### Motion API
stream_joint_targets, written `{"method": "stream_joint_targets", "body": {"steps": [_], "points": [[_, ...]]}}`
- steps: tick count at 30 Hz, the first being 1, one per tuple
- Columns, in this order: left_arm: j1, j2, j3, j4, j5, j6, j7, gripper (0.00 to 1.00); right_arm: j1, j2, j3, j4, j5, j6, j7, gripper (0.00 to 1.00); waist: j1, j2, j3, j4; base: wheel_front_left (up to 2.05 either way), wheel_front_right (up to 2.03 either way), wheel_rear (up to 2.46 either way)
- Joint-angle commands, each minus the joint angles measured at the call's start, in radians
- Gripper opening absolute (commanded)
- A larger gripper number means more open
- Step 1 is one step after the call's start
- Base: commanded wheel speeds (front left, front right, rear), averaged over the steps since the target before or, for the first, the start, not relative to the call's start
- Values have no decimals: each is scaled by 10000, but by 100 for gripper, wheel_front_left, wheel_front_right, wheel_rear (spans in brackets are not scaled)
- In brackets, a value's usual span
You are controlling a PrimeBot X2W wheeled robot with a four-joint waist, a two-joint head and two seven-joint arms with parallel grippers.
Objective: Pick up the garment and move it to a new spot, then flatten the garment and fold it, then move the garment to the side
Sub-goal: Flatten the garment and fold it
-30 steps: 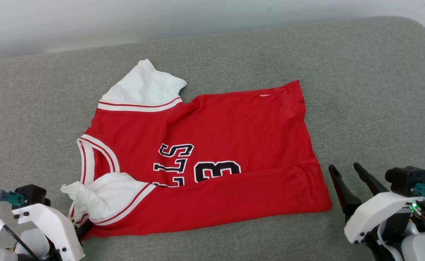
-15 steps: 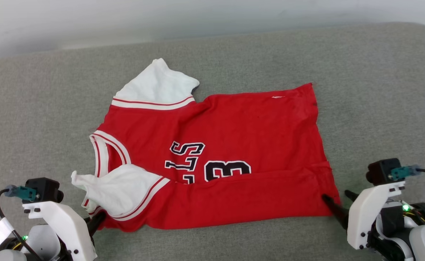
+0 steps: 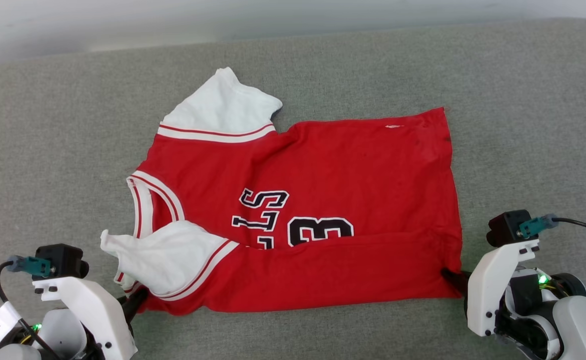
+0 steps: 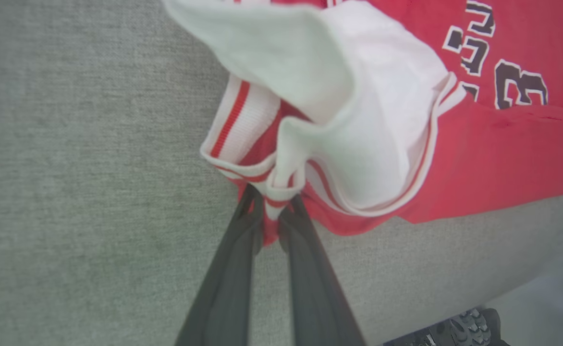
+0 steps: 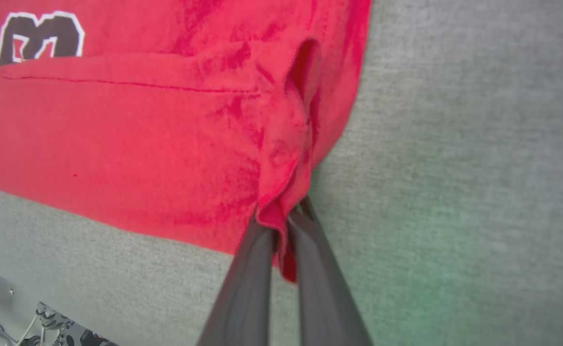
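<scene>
Where the T-shirt [image 3: 323, 180] lies: spread print-side up in the middle of the grey upholstered surface [image 3: 533, 110], its near edge close to the robot.
Long axis: it runs across the head view, with the neckline [image 3: 143, 210] toward the robot's left and the hem [image 3: 454, 190] toward its right.
Near strip: a band of red cloth [image 3: 333, 275] along the near edge is turned up over the body and hides the bottom of the printed number.
Near sleeve: the white sleeve [image 3: 173, 255] lies crumpled over the shoulder, not flat.
Left claw [image 4: 272, 218]: closed tight, pinching striped trim and red cloth at the near corner on the neckline end.
Right claw [image 5: 281, 218]: closed tight, pinching a bunched tuck of red cloth at the near hem corner.
Relation that matters: most of the shirt lies forward of both claws. They sit at opposite ends of the same near edge, well apart along the long axis, and each arm is nearer its own end.
Likely call: any lift or pull should move both claws together and keep that edge taut, or the cloth may sag between them.
</scene>
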Motion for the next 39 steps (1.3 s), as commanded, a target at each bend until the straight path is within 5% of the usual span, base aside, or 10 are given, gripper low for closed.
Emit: {"method": "stream_joint_targets", "body": {"steps": [1, 23, 28, 29, 30, 31, 33, 39], "points": [[12, -20, 34, 27, -11, 17, -91, 0, 222, 108, 248, 318, 42, 24, 91, 0, 0, 0, -125, -28, 0, 0, 0], [2846, 154, 364, -741, -455, 699, -388, 0, 1959, -478, -95, -832, 497, 22, 573, 0, 0, 0, -2710, 115, 0, 0, 0], [3083, -66, 207, -564, -659, 533, -427, 0, 2455, -366, -290, -963, 472, 22, 624, 0, 0, 0, -2775, 201, 0, 0, 0], [3009, -157, 103, -439, -669, 443, -440, 0, 2527, -305, -338, -896, 506, 22, 557, 15, 0, 0, -2767, 207, 0, 0, 0], [2879, -299, 40, -296, -672, 359, -520, 0, 2591, -241, -395, -817, 529, 22, 445, 49, 0, 0, -2754, 212, 0, 0, 0], [2732, -449, -12, -124, -678, 267, -625, 33, 2592, -222, -411, -783, 460, 22, 224, 100, 0, 0, -2735, 217, 0, 0, 0], [2541, -677, -162, 254, -663, 105, -748, 100, 2659, -145, -425, -693, 447, 22, -194, 100, 0, 0, -2701, 212, 0, 0, 0], [1781, -1020, -95, 689, -305, -452, -1615, 100, 2498, -41, -291, -1050, 83, 13, -2757, 100, 0, 0, -2634, 29, 0, 0, 0]]}}
